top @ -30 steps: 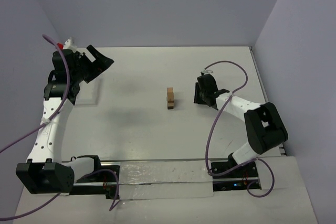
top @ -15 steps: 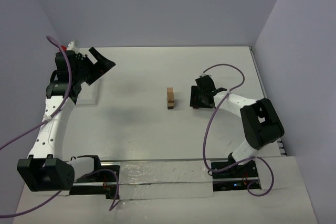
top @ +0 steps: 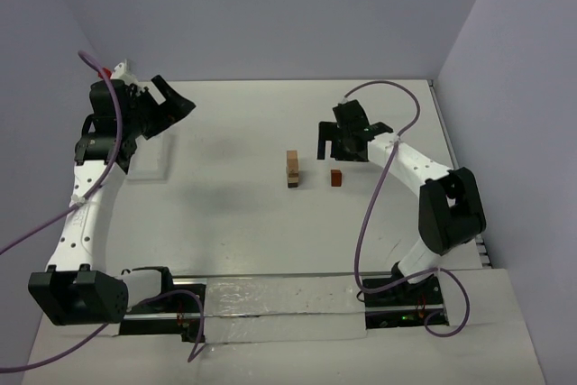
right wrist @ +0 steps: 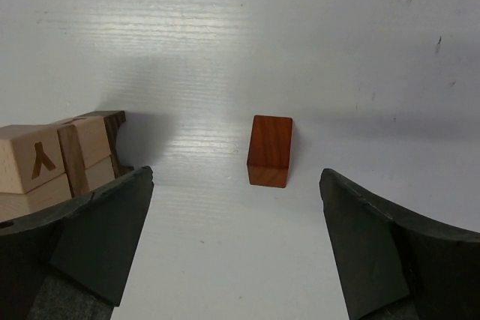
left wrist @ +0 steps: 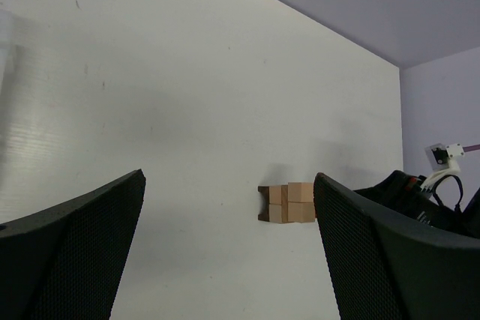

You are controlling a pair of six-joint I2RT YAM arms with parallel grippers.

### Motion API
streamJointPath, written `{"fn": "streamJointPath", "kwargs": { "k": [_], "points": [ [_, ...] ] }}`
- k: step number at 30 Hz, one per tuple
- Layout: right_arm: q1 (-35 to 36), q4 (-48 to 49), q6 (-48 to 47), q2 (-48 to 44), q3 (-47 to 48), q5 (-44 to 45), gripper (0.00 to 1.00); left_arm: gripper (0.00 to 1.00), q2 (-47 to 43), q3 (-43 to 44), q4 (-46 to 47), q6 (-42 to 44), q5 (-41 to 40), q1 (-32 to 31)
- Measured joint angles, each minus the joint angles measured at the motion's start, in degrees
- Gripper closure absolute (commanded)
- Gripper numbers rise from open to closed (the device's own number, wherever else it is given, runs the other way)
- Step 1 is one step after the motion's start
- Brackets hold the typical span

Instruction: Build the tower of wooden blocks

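Note:
The wood block tower is a small stack of light tan cubes with a dark piece, standing mid-table. It also shows in the left wrist view and at the left edge of the right wrist view. A loose reddish-brown block lies on the table just right of the tower, apart from it. In the right wrist view this block lies ahead of my right gripper, which stands open with nothing in it. That right gripper hovers just behind the block. My left gripper is raised at the far left, open and empty.
A clear plastic sheet lies on the table under the left arm. The white table's back edge meets the wall. The right arm's purple cable loops over the right side of the table.
My right gripper has opened and drawn back toward the far side, leaving the reddish-brown block on the table right of the tower. The left arm has barely shifted.

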Motion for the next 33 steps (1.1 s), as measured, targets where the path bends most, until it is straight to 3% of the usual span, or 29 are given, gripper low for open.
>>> {"fn": "streamJointPath", "kwargs": {
  "k": [11,33],
  "points": [
    [-0.09,-8.28,-1.62,6.53,2.98,-0.17,0.25,0.01,1.06,1.2,-1.67,2.04,-2.48,0.09],
    [-1.89,-13.72,-1.55,14.62,10.44,-2.59,0.28,0.01,2.64,1.22,-2.1,1.68,-2.16,0.85]
  ]
}}
